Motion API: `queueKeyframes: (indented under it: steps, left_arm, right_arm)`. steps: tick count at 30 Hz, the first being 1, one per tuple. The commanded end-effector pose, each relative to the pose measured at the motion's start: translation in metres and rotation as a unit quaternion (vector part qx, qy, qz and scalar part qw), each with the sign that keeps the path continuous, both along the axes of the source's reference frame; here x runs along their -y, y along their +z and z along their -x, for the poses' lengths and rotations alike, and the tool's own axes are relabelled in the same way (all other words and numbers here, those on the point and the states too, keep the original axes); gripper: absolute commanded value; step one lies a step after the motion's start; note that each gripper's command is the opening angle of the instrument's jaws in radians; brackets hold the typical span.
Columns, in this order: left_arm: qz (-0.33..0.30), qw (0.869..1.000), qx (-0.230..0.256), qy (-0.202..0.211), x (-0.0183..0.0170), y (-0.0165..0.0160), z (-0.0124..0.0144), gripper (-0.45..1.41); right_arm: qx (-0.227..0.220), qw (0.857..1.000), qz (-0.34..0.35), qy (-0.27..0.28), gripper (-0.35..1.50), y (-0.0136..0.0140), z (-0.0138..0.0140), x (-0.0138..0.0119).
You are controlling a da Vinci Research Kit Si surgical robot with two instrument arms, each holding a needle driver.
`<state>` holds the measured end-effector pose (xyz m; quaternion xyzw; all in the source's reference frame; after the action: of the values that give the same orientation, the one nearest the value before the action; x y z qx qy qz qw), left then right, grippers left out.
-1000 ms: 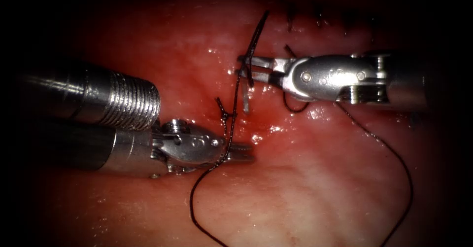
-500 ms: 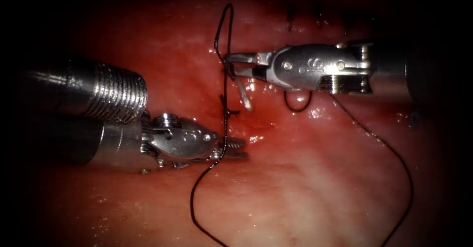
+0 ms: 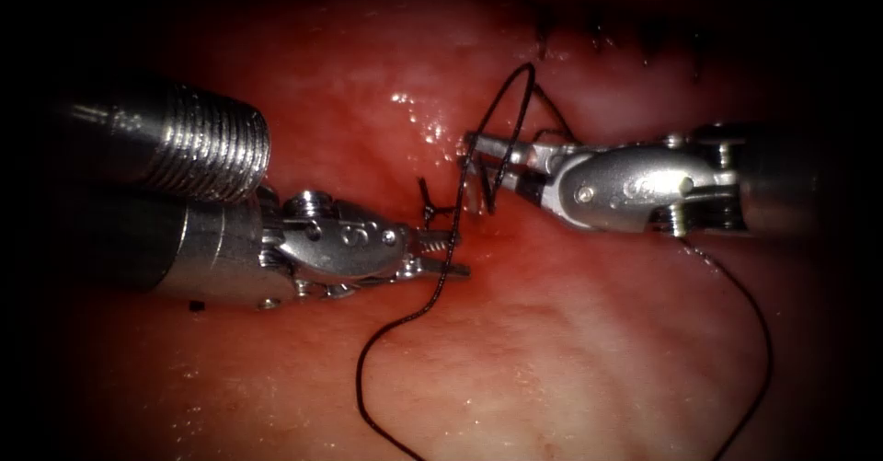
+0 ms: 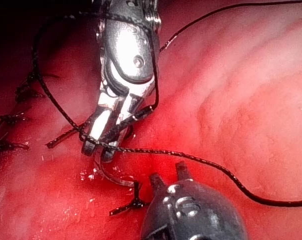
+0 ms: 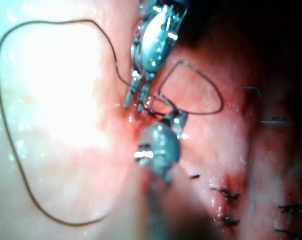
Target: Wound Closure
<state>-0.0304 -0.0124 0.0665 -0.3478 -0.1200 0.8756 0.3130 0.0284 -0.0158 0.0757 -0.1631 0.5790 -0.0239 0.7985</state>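
Observation:
My right tool [image 3: 480, 159] comes in from the right over the cut, its jaws shut on the curved needle [image 3: 475, 194] near one end. The needle [image 4: 113, 178] hangs under the jaws just above the wet tissue [image 3: 570, 351], not in it. A loop of the black thread [image 3: 517, 88] is wound over the right tool's jaws [image 4: 97, 150]. My left tool [image 3: 449, 253] lies low on the left, jaws open and holding nothing. The thread [image 3: 432, 295] crosses in front of its tips [image 4: 166, 172] and trails down over the tissue.
A tied stitch with short cut ends [image 3: 429, 209] sits just above the left tool's jaws. Several earlier stitches [image 3: 598, 38] line the cut further back. A long slack run of thread [image 3: 759, 369] curves down the right side.
The right tool has come down and to the right with the needle, closer to the left tool's tips. The thread loop now lies around its jaws. The left tool rose slightly.

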Motion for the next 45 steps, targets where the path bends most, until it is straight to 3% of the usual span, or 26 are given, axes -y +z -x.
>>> queueKeyframes:
  steps: [1, 6, 15, 18, 19, 30, 35, 40, 45]
  left_arm:
    - [0.002, 1.000, 0.000, 0.000, 0.0002, 0.0009, 0.0007, -0.01]
    - [0.005, 1.000, -0.001, 0.001, 0.0014, 0.0028, 0.0009, -0.10]
    - [-0.042, 0.997, -0.017, 0.057, 0.0047, 0.0050, 0.0015, -0.13]
    - [-0.057, 0.996, -0.021, 0.065, 0.0053, 0.0053, 0.0012, -0.11]
    - [-0.071, 0.994, -0.030, 0.074, 0.0060, 0.0057, 0.0006, -0.03]
    - [-0.084, 0.991, -0.053, 0.089, 0.0061, 0.0072, -0.0014, -0.05]
    - [-0.086, 0.991, -0.057, 0.091, 0.0061, 0.0077, -0.0018, -0.05]
    - [-0.085, 0.990, -0.059, 0.091, 0.0063, 0.0079, -0.0017, -0.05]
    - [-0.086, 0.990, -0.061, 0.093, 0.0063, 0.0079, -0.0019, -0.05]
  right_arm:
    - [-0.006, 1.000, 0.002, 0.004, -0.35, 0.0007, -0.0007, 0.0001]
    - [-0.010, 1.000, -0.003, 0.012, -0.35, 0.0007, -0.0007, -0.0003]
    - [-0.011, 1.000, -0.004, 0.025, -0.35, 0.0006, -0.0003, -0.0017]
    - [-0.012, 1.000, -0.007, 0.025, -0.35, 0.0006, -0.0003, -0.0017]
    - [-0.010, 1.000, -0.010, 0.026, -0.35, 0.0006, -0.0003, -0.0017]
    - [-0.005, 0.996, -0.084, 0.028, -0.35, 0.0020, -0.0005, -0.0010]
    - [-0.015, 0.985, -0.166, 0.042, -0.35, 0.0033, -0.0004, -0.0003]
    - [0.008, 0.974, -0.221, 0.047, -0.35, 0.0039, -0.0008, 0.0004]
    - [0.045, 0.953, -0.299, 0.029, -0.35, 0.0051, -0.0017, 0.0010]
